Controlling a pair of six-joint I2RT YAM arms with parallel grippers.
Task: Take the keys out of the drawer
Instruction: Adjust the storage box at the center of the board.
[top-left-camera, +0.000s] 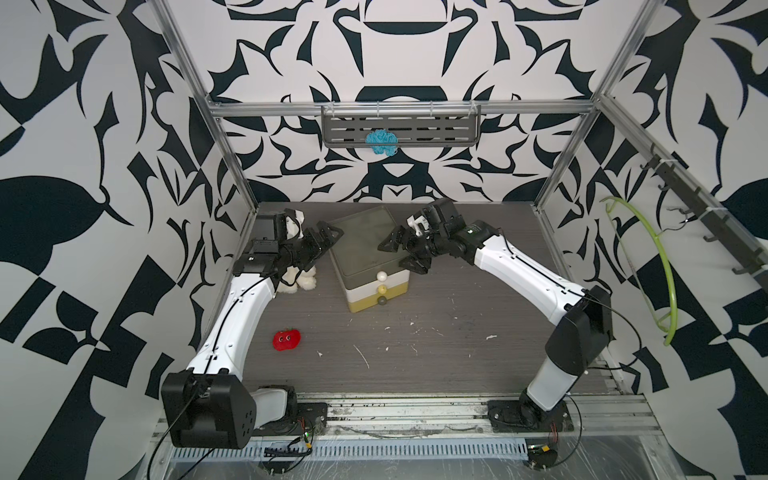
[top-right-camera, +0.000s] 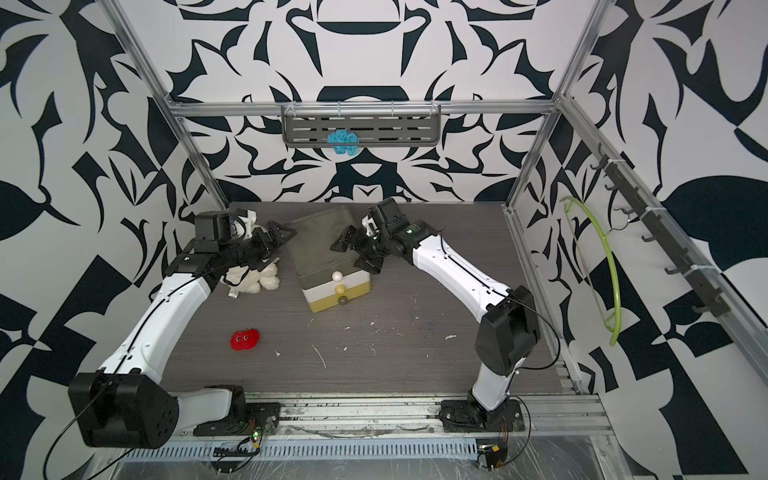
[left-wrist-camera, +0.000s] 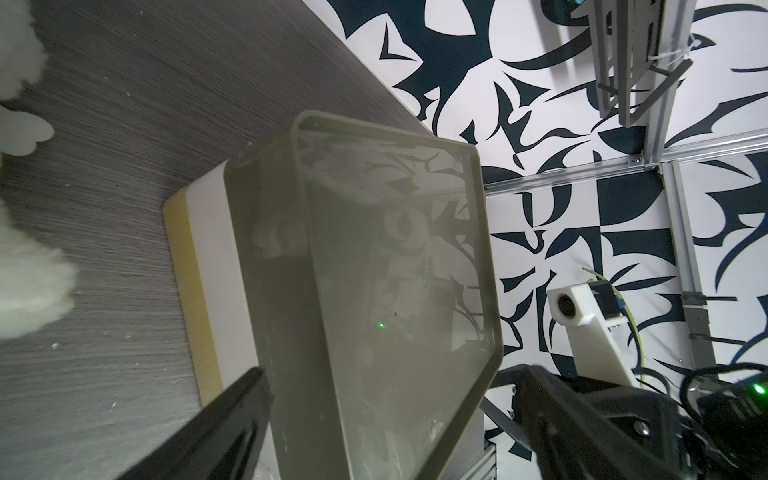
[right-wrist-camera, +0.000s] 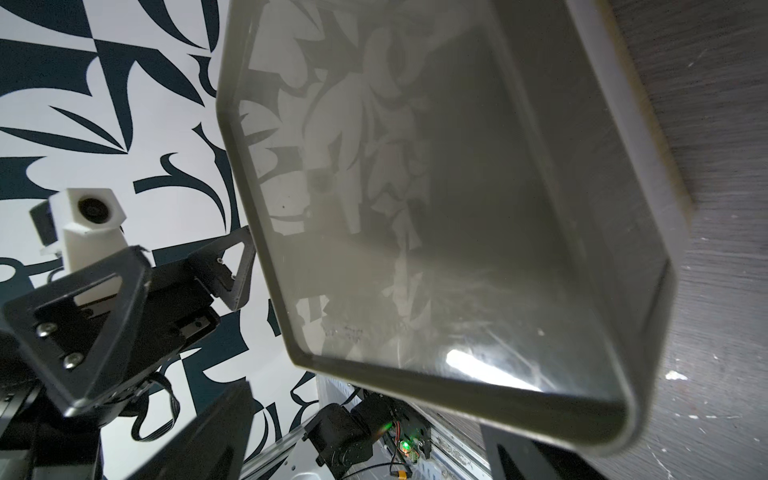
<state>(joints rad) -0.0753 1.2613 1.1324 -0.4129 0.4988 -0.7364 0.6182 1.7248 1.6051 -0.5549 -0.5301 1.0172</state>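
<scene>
Table (top-left-camera: 436, 353): grey wood-grain top, scuffed, with white flecks and scratches across the near middle. A metal rail (top-left-camera: 415, 409) along the near edge carries both arm bases.

Room: walls (top-left-camera: 83, 124) on three sides in a bold black-and-white leaf pattern, with an aluminium frame (top-left-camera: 399, 109) in front of them. A slotted grey shelf (top-left-camera: 436, 124) hangs from the far crossbar, and a blue crocheted piece (top-left-camera: 381, 142) sits on it. A dark hook rail (top-left-camera: 706, 224) runs along the right wall, with a green hanger (top-left-camera: 674, 299) hung there.

Drawer unit (top-left-camera: 361, 245): stands far centre on the table. It has a glossy grey top with a raised rim, then white and yellow tiers below. Three round knobs face near: white (top-left-camera: 381, 275), yellow (top-left-camera: 380, 288) and dark (top-left-camera: 380, 302). All three fronts look pushed in.

The keys show in no view.

Left arm (top-left-camera: 245, 307) reaches to the unit's far left corner, and the left jaws stand spread there. Right arm (top-left-camera: 523, 266) reaches to the unit's right edge, and the right jaws stand spread, one finger over the top and one by the near right corner. Contact with the unit cannot be told for either.

White plush toy (top-left-camera: 299, 282): on the table just left of the unit, partly under the left arm. Red plush strawberry (top-left-camera: 286, 340): near left, well apart from the unit.
</scene>
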